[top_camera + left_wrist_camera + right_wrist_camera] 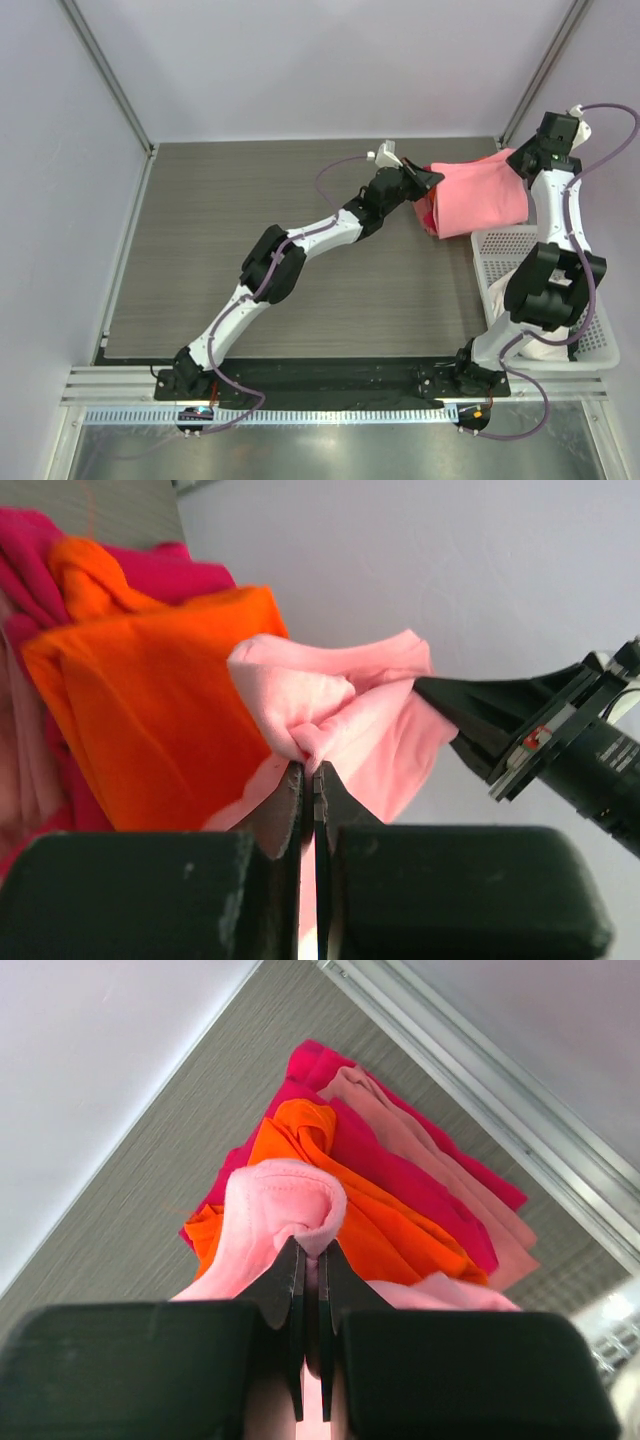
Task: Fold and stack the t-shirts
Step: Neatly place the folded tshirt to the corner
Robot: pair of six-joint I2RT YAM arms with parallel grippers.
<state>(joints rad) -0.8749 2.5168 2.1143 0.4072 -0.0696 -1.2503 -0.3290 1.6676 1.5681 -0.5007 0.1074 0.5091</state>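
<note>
Both grippers hold one light pink t-shirt (482,198) by its far edge, stretched between them above the back right of the table. My left gripper (430,179) is shut on a bunched fold of it (310,768). My right gripper (518,162) is shut on another fold (313,1252). Under the pink t-shirt lies a pile: a bright orange t-shirt (410,1225) on a magenta-red t-shirt (400,1160), with a paler pink cloth (450,1165) beside them. The magenta-red t-shirt peeks out in the top view (428,216). The orange t-shirt (150,710) also shows in the left wrist view.
A white lattice basket (600,345) stands at the right edge, near the right arm; a whitish cloth (548,350) seems to lie in it, mostly hidden by the arm. The back wall is close behind both grippers. The right gripper's fingers (480,715) show in the left wrist view.
</note>
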